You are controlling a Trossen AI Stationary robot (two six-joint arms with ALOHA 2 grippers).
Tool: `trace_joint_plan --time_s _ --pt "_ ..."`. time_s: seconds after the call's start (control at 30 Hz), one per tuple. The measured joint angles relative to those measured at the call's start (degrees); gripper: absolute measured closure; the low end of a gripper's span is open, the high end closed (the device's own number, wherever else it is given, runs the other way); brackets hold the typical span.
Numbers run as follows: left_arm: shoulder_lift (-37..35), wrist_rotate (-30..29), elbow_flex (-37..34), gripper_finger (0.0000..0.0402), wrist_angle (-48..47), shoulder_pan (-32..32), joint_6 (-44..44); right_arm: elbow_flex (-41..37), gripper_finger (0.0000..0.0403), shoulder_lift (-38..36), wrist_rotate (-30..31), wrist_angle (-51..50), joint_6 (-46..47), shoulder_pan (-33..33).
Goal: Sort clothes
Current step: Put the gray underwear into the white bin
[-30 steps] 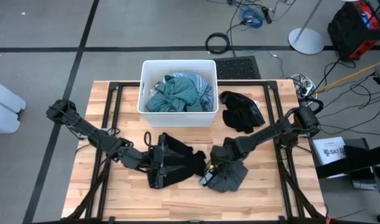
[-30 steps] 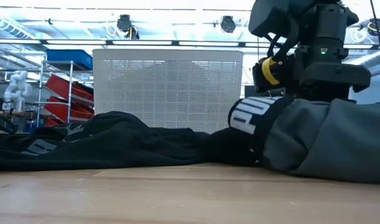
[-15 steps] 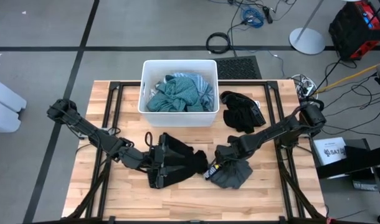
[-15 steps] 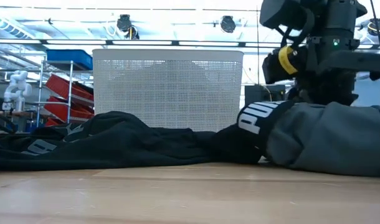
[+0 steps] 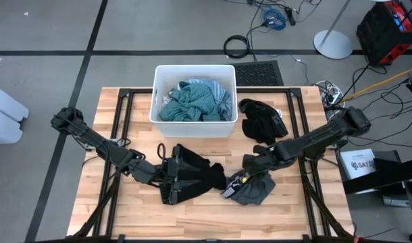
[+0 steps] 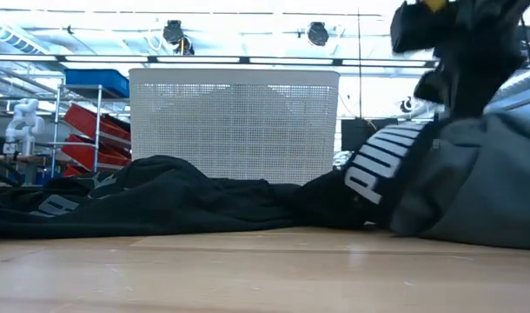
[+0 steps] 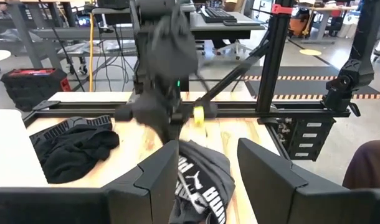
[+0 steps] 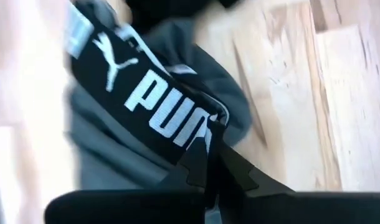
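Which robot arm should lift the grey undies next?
Probably the right one. The right gripper is pinched shut on the grey garment, while the left gripper hangs part open above the black garment.

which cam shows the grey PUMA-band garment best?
Right wrist view: the grey garment fills about half the frame, its band lettering legible, the right pincer shut on it. Low view shows its side and band. High view shows a small dark heap. Left wrist view shows it partly.
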Motion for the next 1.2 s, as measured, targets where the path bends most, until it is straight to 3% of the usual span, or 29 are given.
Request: trace_joint_plan --time_s 0.33,0.63,1.07,1.2 --pt "0.0 0.0 0.0 0.0226 -0.3 0.0 -0.5 0.1 0.0402 -13.2 0.7 6.2 1.8 4.2" --pt "0.0 0.0 0.0 0.0226 -0.7 0.0 -1.5 1.4 0.0403 -20.8 0.8 18.2 -6.2 5.3" --pt "0.0 0.0 0.0 0.0226 -1.3 0.4 -1.0 25.7 0.0403 -20.3 2.3 18.4 -32.4 0.7" --pt "0.2 0.0 0.0 0.0226 -3.1 1.1 -1.5 34.5 0.0403 -18.3 7.2 18.9 -42.0 -2.7"
